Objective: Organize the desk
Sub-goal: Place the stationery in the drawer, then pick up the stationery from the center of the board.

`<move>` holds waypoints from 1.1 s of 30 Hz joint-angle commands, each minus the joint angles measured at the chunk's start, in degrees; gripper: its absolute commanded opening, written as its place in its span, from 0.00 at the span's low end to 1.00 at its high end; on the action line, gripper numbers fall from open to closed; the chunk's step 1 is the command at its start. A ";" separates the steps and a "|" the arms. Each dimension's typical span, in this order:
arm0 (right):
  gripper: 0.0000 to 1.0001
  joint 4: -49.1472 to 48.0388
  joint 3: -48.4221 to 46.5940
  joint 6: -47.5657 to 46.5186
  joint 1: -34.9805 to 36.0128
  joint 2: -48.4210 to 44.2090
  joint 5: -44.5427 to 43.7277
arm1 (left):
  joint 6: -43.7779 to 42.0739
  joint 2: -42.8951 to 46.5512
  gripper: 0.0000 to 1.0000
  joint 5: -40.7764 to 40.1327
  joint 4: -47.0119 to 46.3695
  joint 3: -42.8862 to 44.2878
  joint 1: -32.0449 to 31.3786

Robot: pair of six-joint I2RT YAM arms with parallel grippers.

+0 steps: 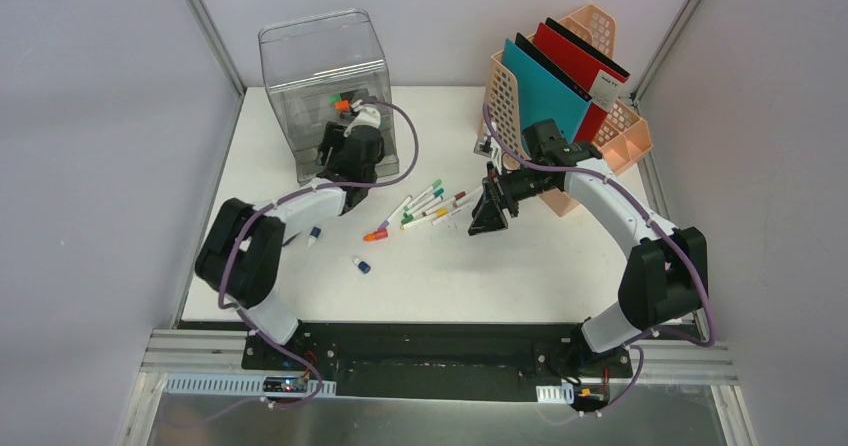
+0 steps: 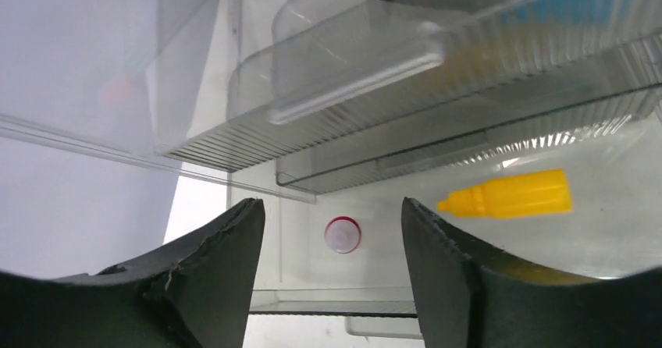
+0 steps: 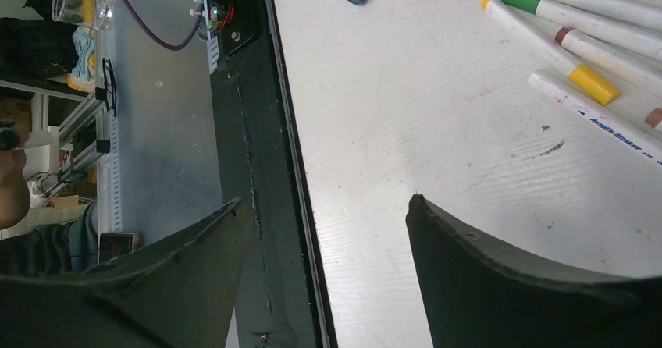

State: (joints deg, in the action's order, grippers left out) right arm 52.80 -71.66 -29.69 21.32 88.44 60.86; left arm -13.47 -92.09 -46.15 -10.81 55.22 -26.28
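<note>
Desk: the white desk (image 1: pixel 520 276) fills the top view, with its rail at 6 o'clock by the arm bases.
Left gripper: the left gripper (image 2: pixel 329 207) has its jaws parted with nothing between them, right at the mouth of the clear box (image 1: pixel 320 66) at 11 o'clock. My read is that it's moving there because that's where the small bits go.
Clear box: a yellow cap (image 2: pixel 511 194) lies on its side on the box floor. A red-and-white cap (image 2: pixel 342 234) sits end-on, straight ahead of the fingers. The top view shows something orange and green through the wall, but I can't make out what.
Right gripper: the right gripper (image 3: pixel 328 207) is wide open and empty, fingers angled down over bare desk at 3 o'clock of the markers (image 1: pixel 430 204). It looks idle.
Markers: they lie flat in a loose fan mid-desk, in no container yet.
Loose caps: an orange cap (image 1: pixel 376 234) sits at 7 o'clock of the fan, and two blue caps (image 1: pixel 361 264) lie farther out toward 8 o'clock, well apart.
Basket: the peach basket (image 1: pixel 625 136) at 1 o'clock holds a teal folder (image 1: pixel 540 86), a red folder (image 1: pixel 575 56) and a black one, all leaning upright. I can't tell what's in its front compartments.
Progress: plenty left, I'd say, with the markers and caps waiting.
</note>
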 commanded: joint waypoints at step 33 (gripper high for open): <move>0.76 1.09 -1.65 -2.91 0.48 -2.82 0.06 | 35.05 34.75 0.83 55.27 17.65 -21.53 -3.20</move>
State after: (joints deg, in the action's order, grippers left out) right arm 53.91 -71.66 -30.85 21.41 88.27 60.66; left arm 16.88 -59.02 1.26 7.14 36.01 -30.26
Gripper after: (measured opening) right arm 0.758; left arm 0.828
